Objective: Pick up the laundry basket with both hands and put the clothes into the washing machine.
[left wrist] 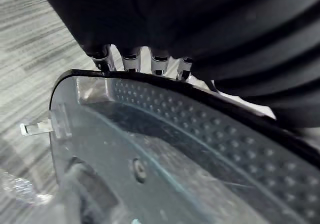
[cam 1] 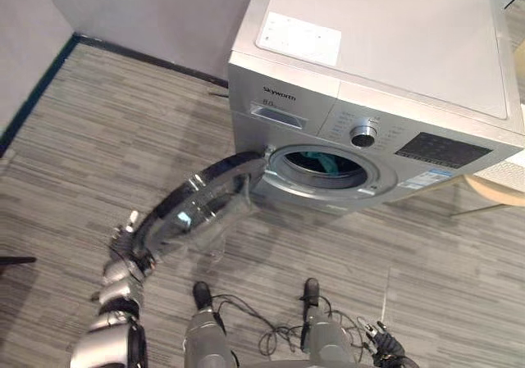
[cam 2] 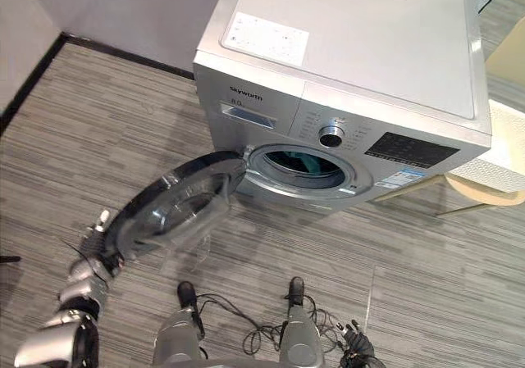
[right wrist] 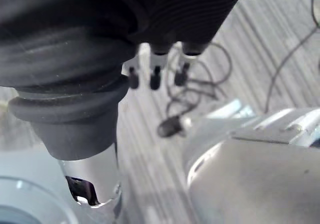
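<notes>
A silver front-loading washing machine (cam 1: 385, 48) stands ahead of me. Its round glass door (cam 1: 197, 208) is swung wide open toward my left. Teal cloth (cam 1: 324, 161) lies inside the drum. My left hand (cam 1: 123, 249) is at the door's outer rim, and its straight fingers (left wrist: 131, 62) rest against the black edge of the door (left wrist: 165, 169). Low at the lower right, my right hand (cam 1: 385, 347) hangs over the floor, its fingers (right wrist: 156, 69) relaxed and holding nothing.
A wall with a dark baseboard (cam 1: 41, 89) runs along the left and behind the machine. A white perforated object (cam 2: 492, 171) over a beige curved edge (cam 2: 480, 196) sits against the machine's right side. Striped grey floor (cam 1: 98, 138) spreads to the left.
</notes>
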Available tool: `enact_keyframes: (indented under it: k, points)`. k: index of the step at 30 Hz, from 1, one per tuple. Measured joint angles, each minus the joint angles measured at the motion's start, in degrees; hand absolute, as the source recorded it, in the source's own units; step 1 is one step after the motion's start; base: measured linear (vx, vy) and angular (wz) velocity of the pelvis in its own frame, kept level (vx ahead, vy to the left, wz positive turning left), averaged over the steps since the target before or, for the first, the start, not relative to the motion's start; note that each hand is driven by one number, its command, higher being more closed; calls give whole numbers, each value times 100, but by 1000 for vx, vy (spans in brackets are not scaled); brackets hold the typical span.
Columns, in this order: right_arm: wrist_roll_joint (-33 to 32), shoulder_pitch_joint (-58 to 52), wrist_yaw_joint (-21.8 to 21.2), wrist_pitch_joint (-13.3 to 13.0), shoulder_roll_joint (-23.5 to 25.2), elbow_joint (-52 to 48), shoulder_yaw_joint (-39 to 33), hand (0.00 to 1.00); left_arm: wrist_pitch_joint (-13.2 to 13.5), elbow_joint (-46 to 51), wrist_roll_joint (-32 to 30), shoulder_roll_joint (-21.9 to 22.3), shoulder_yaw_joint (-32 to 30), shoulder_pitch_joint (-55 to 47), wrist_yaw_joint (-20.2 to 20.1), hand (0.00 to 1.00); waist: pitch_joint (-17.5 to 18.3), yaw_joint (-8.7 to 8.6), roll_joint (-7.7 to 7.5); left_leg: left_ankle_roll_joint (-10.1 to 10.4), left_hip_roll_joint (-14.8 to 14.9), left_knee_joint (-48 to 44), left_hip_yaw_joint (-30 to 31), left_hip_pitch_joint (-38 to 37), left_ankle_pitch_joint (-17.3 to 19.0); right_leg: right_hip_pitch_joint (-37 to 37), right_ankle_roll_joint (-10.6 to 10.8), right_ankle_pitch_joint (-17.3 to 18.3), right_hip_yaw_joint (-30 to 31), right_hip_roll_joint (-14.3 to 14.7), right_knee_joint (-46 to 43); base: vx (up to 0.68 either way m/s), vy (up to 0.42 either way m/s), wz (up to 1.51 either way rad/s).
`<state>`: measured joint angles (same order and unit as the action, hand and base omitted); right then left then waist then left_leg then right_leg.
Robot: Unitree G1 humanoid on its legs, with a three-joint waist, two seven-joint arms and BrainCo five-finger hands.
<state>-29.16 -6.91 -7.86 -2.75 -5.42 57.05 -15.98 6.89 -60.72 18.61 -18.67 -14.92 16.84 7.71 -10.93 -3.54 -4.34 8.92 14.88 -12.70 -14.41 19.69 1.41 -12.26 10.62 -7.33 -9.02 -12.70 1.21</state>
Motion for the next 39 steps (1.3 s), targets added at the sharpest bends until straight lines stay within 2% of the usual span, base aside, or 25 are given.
enact_keyframes:
  k: [3, 5, 6, 8, 9, 11, 12, 15, 16, 17, 18, 19, 21, 23, 26, 28, 29, 31, 33, 36, 38, 39]
  points:
    - [20, 25, 16, -9, 64, -15, 0, 0, -12, 6, -87, 534, 1051, -487, -75, 0, 18, 91, 24, -70, -166, 310, -3, -220, -114, 96, 13, 11, -43, -110, -5, -48, 34, 11]
    - [15, 27, 28, -10, 126, -12, 11, 0, -31, 39, -95, 924, 2136, -825, -360, 0, 125, 112, 48, -130, -343, 722, -3, -370, -356, 121, 37, 30, -91, -229, -6, -41, 40, 24]
    - [10, 26, 30, -16, 160, -17, 20, 0, -42, 41, -96, 982, 2504, -879, -410, 0, 150, 110, 46, -121, -374, 816, 0, -409, -411, 124, 38, 31, -112, -248, -6, -27, 24, 18]
    - [-18, 20, 36, -31, 330, -71, 168, 0, -139, 75, -93, 1174, 3992, -915, -531, 0, 170, 79, 36, -123, -426, 1128, 37, -594, -599, 228, 40, 32, -196, -260, -7, -33, 14, 14]
    - [-22, 17, 56, -35, 359, -72, 246, 0, -160, 133, -92, 1197, 4375, -915, -540, 0, 176, 77, 28, -136, -433, 1205, 35, -660, -646, 258, 51, 41, -194, -255, -7, -24, 6, 7]
    - [-66, -15, 154, -50, 381, -148, 353, 0, -164, 494, -95, 1239, 5446, -884, -757, 0, 226, 8, 1, -105, -481, 1472, -3, -834, -764, 296, 133, 141, -176, -269, -5, -27, 7, -7]
    - [-143, -13, 180, -59, 387, -256, 430, 0, -165, 623, -85, 1371, 5887, -734, -898, 0, 265, -97, 3, -102, -496, 1636, -83, -923, -856, 278, 157, 225, -138, -272, 10, -31, 2, -20]
    - [-248, -9, 195, -80, 386, -516, 622, 0, -215, 621, -82, 1712, 6386, -108, -881, 0, 281, -237, -16, -54, -470, 1794, -563, -1141, -886, 23, 159, 362, 284, -221, 4, -37, -10, -72]
    - [-258, -8, 194, -87, 365, -596, 661, 0, -217, 620, -82, 1789, 6436, 95, -880, 0, 282, -276, -11, -50, -454, 1795, -720, -1182, -882, -48, 146, 348, 448, -196, -2, -36, -13, -99]
    - [-298, -8, 197, -87, 309, -697, 729, 0, -217, 612, -83, 1932, 6425, 450, -834, 0, 286, -394, -5, -26, -443, 1805, -958, -1231, -854, -185, 200, 350, 687, -168, -4, -33, -19, -131]
    - [-306, -24, 216, -88, 185, -851, 794, 0, -206, 573, -98, 2162, 6330, 1119, -709, 0, 288, -610, -4, 9, -397, 1840, -1315, -1337, -790, -387, 233, 307, 1092, -110, -1, -14, -26, -128]
    - [-312, -33, 229, -89, 132, -877, 793, 0, -192, 527, -95, 2252, 6203, 1408, -619, 0, 288, -719, -4, 30, -395, 1847, -1459, -1387, -769, -448, 217, 293, 1239, -81, 4, 8, -42, -141]
    - [-405, -119, 267, -94, -75, -1002, 736, 0, -92, 166, -136, 2550, 5372, 2560, -269, 0, 293, -1100, 5, 144, -353, 1851, -1990, -1587, -674, -672, 232, 219, 1777, 91, 13, 56, -44, -121]
    - [-403, -229, 259, -93, -181, -1091, 575, 0, -6, -75, -138, 2506, 4626, 3402, -84, 0, 298, -1325, 16, 175, -279, 1853, -2357, -1698, -655, -815, 214, 158, 2100, 268, 16, 88, -43, -98]
    - [-354, -407, 249, -77, -219, -1113, 248, 0, 55, -182, -122, 2082, 3759, 4365, 130, 0, 301, -1471, 22, 197, -91, 1853, -2794, -1854, -661, -911, 130, 55, 2380, 528, 9, 117, -52, -79]
    - [-212, -578, 178, -71, -172, -1153, 204, 0, 134, -128, -63, 1781, 3300, 4732, 143, 0, 306, -1445, 39, 243, 79, 1852, -2985, -1956, -666, -907, 56, -1, 2333, 724, -49, 88, -60, -39]
    - [-170, -622, 141, -64, -134, -1172, 186, 0, 132, 8, -14, 1723, 3266, 4708, 36, 0, 311, -1439, 63, 280, 130, 1851, -3030, -1986, -688, -904, 26, -23, 2316, 781, -104, 75, -50, -9]
    - [-169, -640, 138, -65, 40, -1187, 121, 0, 193, 211, 117, 1898, 3015, 4345, 76, 0, 325, -1393, 114, 323, 202, 1818, -3080, -2049, -713, -893, -95, -116, 2206, 832, -288, 38, -16, 15]
    - [-166, -671, 136, -66, 174, -1180, 123, 0, 207, 233, 179, 2007, 2872, 4021, 101, 0, 338, -1324, 140, 323, 211, 1813, -3057, -2071, -714, -822, -96, -116, 2078, 807, -344, 9, 14, 26]
    - [-166, -705, 136, -63, 383, -1085, 125, 0, 234, 467, 355, 2190, 2496, 2991, 117, 0, 411, -1124, 270, 323, 200, 1810, -2953, -2133, -714, -631, -98, -106, 1821, 698, -342, 5, 37, 44]
    - [-167, -701, 138, -59, 485, -879, 128, 0, 302, 729, 474, 2206, 2338, 1749, 96, 0, 457, -945, 383, 317, 189, 1808, -2688, -2133, -715, -283, -123, 57, 1435, 550, -321, -20, 52, 79]
    - [-168, -701, 141, -59, 496, -812, 127, 0, 318, 845, 496, 2206, 2338, 1449, 81, 0, 468, -914, 398, 312, 185, 1808, -2585, -2146, -713, -178, -113, 128, 1313, 504, -321, -6, 43, 81]
